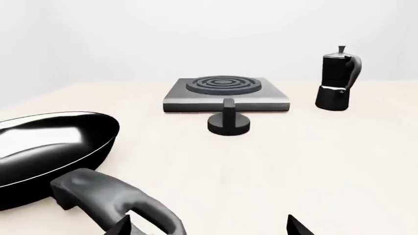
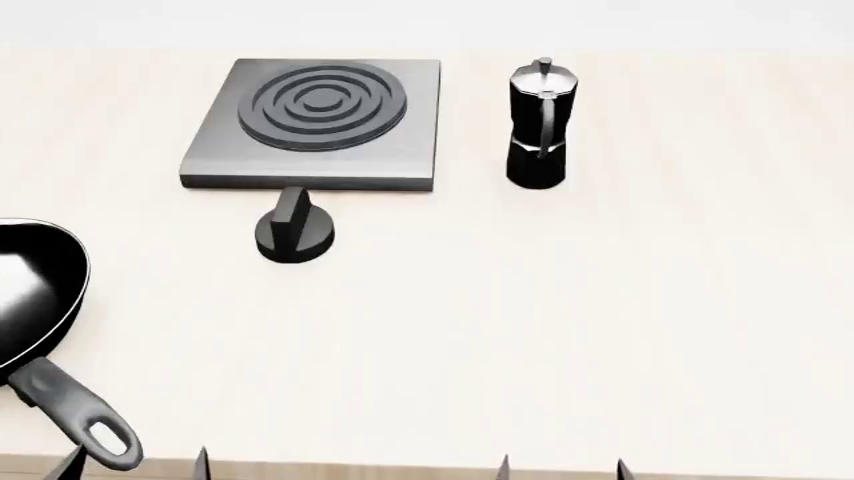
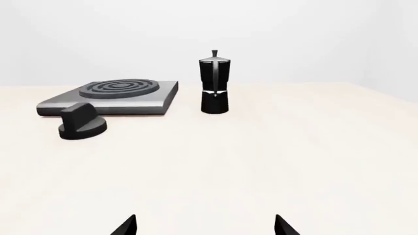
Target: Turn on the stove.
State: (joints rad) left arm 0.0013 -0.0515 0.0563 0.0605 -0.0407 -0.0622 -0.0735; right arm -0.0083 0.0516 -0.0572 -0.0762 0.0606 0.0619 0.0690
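Note:
The stove (image 2: 318,125) is a flat grey metal slab with a ringed burner, at the far left-centre of the table; it also shows as the stove (image 1: 225,93) and the stove (image 3: 111,98). Its black round knob (image 2: 295,235) with an upright fin stands just in front of the slab, seen too as the knob (image 1: 228,120) and the knob (image 3: 81,125). My left gripper (image 2: 134,465) is open at the near edge, beside the pan handle. Open as well, my right gripper (image 2: 561,467) holds nothing. Both are far from the knob.
A black frying pan (image 2: 34,290) lies at the left, its handle (image 2: 80,415) pointing toward the near edge by my left gripper. A black moka pot (image 2: 541,125) stands right of the stove. The table's near edge (image 2: 400,470) runs just under the fingertips.

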